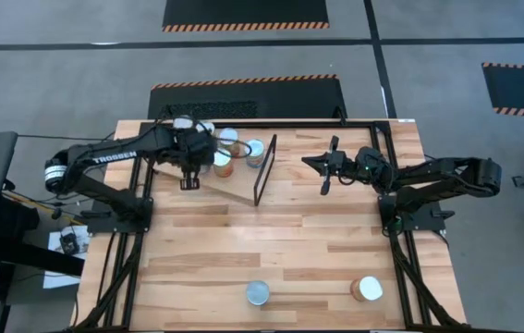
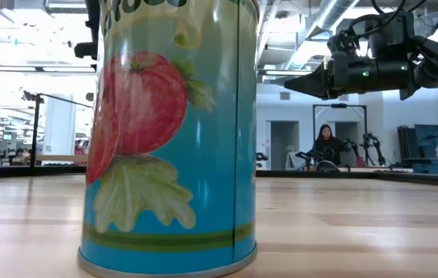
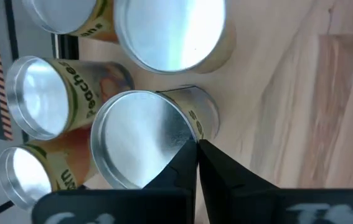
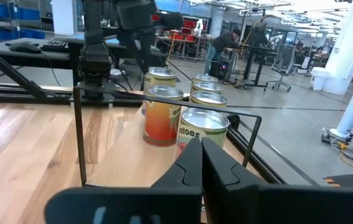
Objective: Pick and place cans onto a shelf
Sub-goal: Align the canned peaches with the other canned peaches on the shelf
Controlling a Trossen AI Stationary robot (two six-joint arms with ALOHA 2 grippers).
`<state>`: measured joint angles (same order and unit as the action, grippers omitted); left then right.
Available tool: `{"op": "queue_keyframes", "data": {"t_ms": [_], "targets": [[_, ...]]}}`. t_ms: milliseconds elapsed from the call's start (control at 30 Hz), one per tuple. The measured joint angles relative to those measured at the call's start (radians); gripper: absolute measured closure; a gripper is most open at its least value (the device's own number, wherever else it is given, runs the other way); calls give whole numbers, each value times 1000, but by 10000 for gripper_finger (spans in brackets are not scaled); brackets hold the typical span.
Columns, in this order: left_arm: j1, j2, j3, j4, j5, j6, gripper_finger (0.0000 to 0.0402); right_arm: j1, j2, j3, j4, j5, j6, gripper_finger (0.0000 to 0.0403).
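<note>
Several cans (image 1: pixel 224 163) with silver tops stand grouped on the tilted light wooden shelf (image 1: pixel 236 188), whose black frame (image 1: pixel 263 171) stands at its right end. My left gripper (image 1: pixel 189 182) is shut and empty just above them. In the left wrist view its fingertips (image 3: pixel 196 146) show over the rim of one can (image 3: pixel 140 134), and in the right wrist view it hangs clear above the cans (image 4: pixel 162 115). My right gripper (image 1: pixel 305 162) is shut and empty, in the air right of the frame, pointing at it. Two more cans (image 1: pixel 258 293) (image 1: pixel 367 289) stand upright near the table's near edge.
A can with a blue tomato label (image 2: pixel 168 131) stands close in front of the low camera. The black table frame (image 1: pixel 372 124) runs along the table's far and side edges. A person (image 2: pixel 327 143) sits far off in the room behind.
</note>
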<state>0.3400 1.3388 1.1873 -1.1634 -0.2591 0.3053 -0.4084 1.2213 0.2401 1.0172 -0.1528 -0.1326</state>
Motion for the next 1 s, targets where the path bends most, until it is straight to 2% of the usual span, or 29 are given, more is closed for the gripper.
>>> {"op": "queue_keyframes", "data": {"t_ms": [400, 1000], "targets": [[83, 6, 0, 20, 42, 43, 401, 0, 0, 0, 0, 0, -1, 391], [112, 5, 0, 48, 55, 58, 401, 0, 0, 0, 0, 0, 0, 391]]}}
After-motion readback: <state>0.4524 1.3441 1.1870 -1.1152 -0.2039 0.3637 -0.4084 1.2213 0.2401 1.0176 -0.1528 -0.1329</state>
